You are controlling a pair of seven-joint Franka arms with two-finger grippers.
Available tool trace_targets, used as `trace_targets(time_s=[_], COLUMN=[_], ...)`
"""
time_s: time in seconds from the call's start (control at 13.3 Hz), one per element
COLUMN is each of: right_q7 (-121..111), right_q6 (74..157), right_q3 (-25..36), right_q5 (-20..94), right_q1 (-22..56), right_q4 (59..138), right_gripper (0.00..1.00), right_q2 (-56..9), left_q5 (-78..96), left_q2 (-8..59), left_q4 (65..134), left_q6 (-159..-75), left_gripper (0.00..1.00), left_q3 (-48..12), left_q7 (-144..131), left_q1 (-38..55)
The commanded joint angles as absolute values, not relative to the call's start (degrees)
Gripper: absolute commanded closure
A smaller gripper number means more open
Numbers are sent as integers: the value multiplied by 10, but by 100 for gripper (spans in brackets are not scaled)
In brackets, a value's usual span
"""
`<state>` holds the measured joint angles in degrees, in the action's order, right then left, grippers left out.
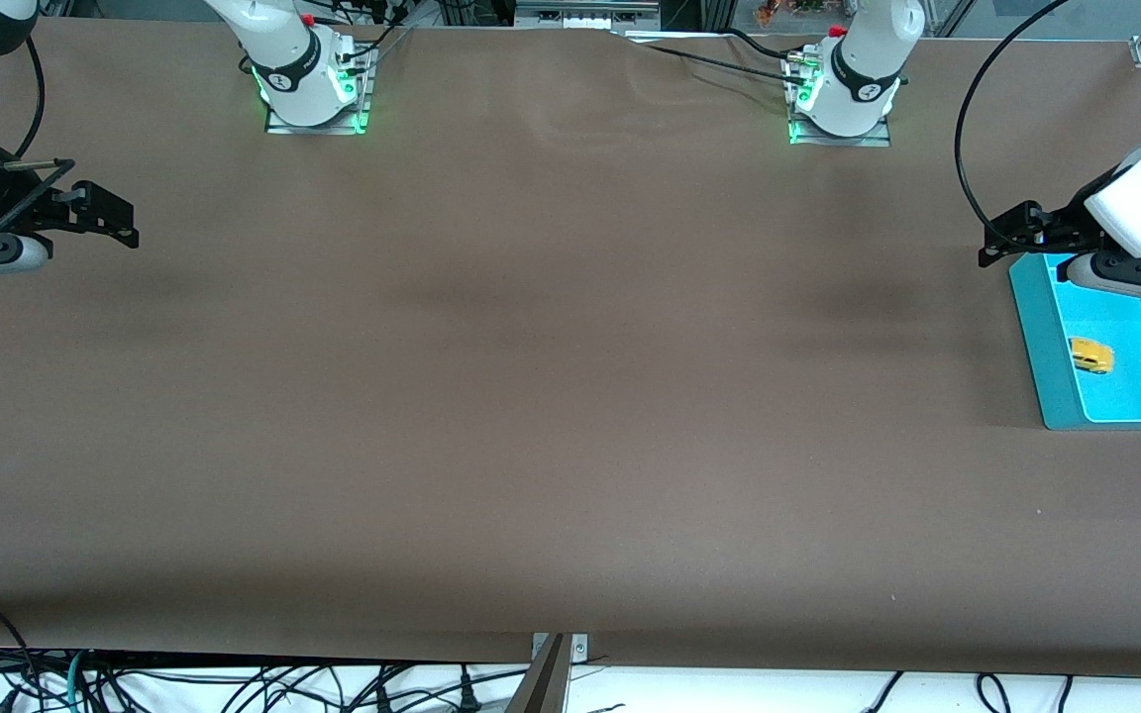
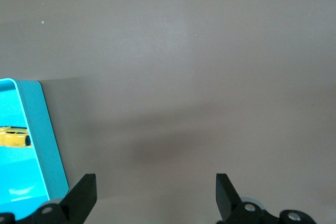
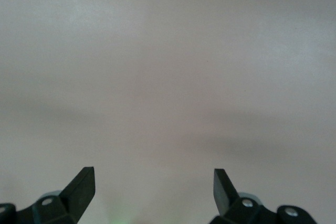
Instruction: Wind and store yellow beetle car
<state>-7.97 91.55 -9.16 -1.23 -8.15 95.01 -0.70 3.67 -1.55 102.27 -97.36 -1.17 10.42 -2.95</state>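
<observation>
The yellow beetle car (image 1: pixel 1091 355) lies inside a teal bin (image 1: pixel 1039 342) at the left arm's end of the table. It also shows in the left wrist view (image 2: pixel 14 137) inside the bin (image 2: pixel 48 139). My left gripper (image 1: pixel 1008 236) is open and empty, up in the air over the table next to the bin's corner toward the robots' bases; its fingertips (image 2: pixel 86 190) frame bare table. My right gripper (image 1: pixel 107 215) is open and empty, waiting over bare table at the right arm's end; its fingertips (image 3: pixel 84 183) frame only the brown surface.
A brown cloth covers the table (image 1: pixel 551 396). The two arm bases (image 1: pixel 313 84) stand along the edge toward the robots. Cables hang below the table edge nearest the front camera.
</observation>
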Motion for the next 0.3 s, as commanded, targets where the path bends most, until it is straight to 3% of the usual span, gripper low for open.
trace_targets(time_s=[0.0, 0.22], right_q7=[-77, -77], right_q6=[908, 904], right_q3=[-91, -91], right_q5=[-15, -14], right_q1=[-80, -80], right_q4=[933, 933], right_gripper=[0, 0], right_q2=[-13, -13], left_q5=[45, 45], left_q2=[-11, -11], left_q4=[1014, 1014], left_q6=[-975, -966], left_gripper=[0, 0], left_q3=[-9, -9], left_q7=[98, 98], left_q1=[-29, -35])
